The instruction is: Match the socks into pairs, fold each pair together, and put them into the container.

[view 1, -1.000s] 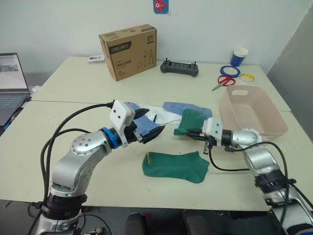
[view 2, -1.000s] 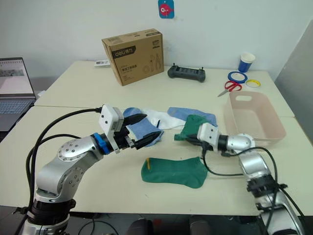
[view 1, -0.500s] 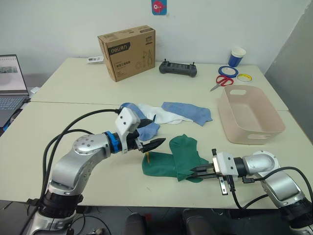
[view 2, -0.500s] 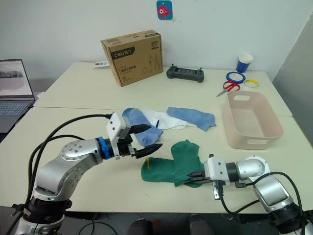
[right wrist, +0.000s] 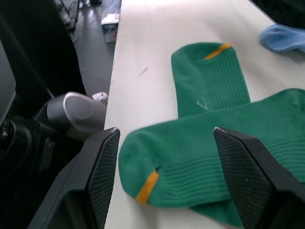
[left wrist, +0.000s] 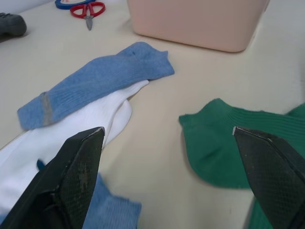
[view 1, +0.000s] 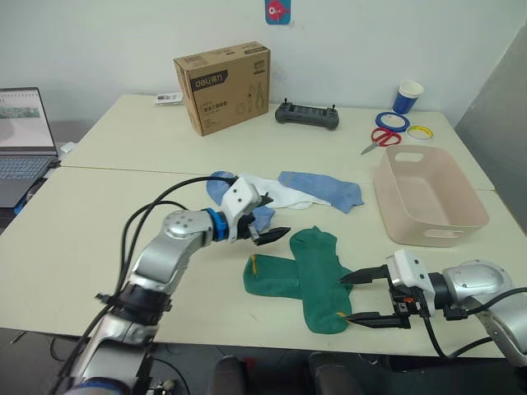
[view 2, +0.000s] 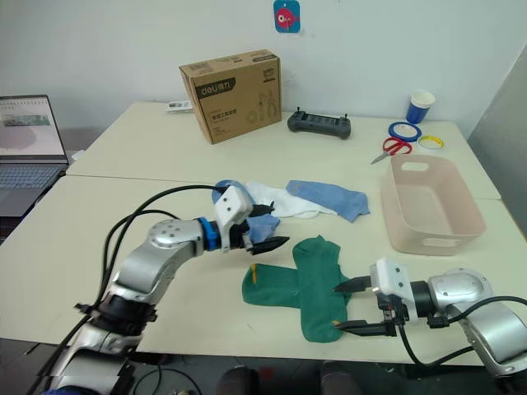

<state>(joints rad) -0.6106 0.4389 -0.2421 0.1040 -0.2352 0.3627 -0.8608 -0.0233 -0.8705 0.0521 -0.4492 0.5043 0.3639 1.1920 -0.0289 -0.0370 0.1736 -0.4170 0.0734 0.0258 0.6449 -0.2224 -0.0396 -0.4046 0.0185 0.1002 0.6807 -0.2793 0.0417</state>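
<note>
Table surface, pale cream and made of joined tabletops, carries every item. Pale pink rectangular plastic basin with rounded corners and slot handles sits beyond the right gripper, well apart from it, with nothing inside. Brown cardboard box stands far beyond the left gripper, at the back of the table.

Two dark green fabric ankle socks with yellow marks lie crossed, one on top of the other, between the two grippers. The upper sock's yellow-marked end lies just in front of the right gripper; the right wrist view shows it between the spread fingertips with no contact. Right gripper fingers stand wide apart, holding nothing.

Light blue fabric sock lies flat beyond the left gripper, near the basin side. White fabric sock lies partly under that blue sock's edge, just beyond the left gripper. A second light blue sock is bunched directly beside the left gripper. Left gripper fingers are spread apart, gripping nothing, hovering over bare table just short of the green socks' cuff.

Black handheld controller, red-handled scissors, blue tape roll, yellow tape ring and blue paper cup rest along the far edge.
</note>
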